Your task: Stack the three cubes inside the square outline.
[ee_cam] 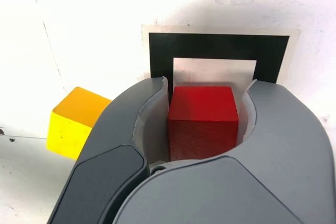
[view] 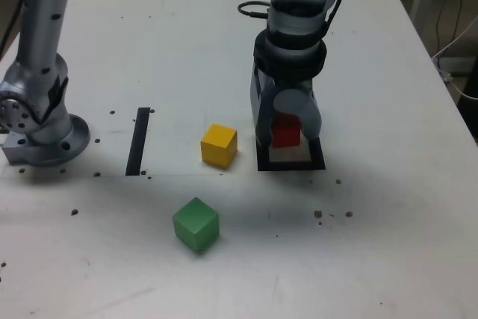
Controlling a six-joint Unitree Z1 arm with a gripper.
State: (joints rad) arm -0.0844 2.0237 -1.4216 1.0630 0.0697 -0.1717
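The gripper (view: 287, 136) hangs straight down over the square outline (view: 293, 164) in the exterior view, with the red cube (view: 285, 131) between its two grey jaws. The jaws look closed in on the cube, though from here it is hard to see if the cube rests on the white middle of the square or sits a little above it. The yellow cube (view: 219, 145) stands on the white table (view: 388, 222) to the exterior view's left of the square, near it but not touching. The green cube (view: 196, 224) sits alone, closer to the camera and turned a bit on its corner. A straight black strip (view: 138, 140) lies further to the exterior view's left, near the arm's round metal base (view: 45, 136). In the wrist view, the gripper (ee_cam: 205, 124) has a curved jaw close against each side of the red cube (ee_cam: 203, 121), so it seems to be holding it. The black frame of the square outline (ee_cam: 219, 48) shows just past the cube, and the yellow cube (ee_cam: 73, 121) peeks out at one side. Things could go wrong if the jaws let go while the cube is off the middle, because then it would land on the black frame. A tilted cube would also make a bad base for the others. The cubes look smooth and hard with sharp edges. The jaws look like smooth grey plastic, and the table is flat, white and dotted with small dark specks.
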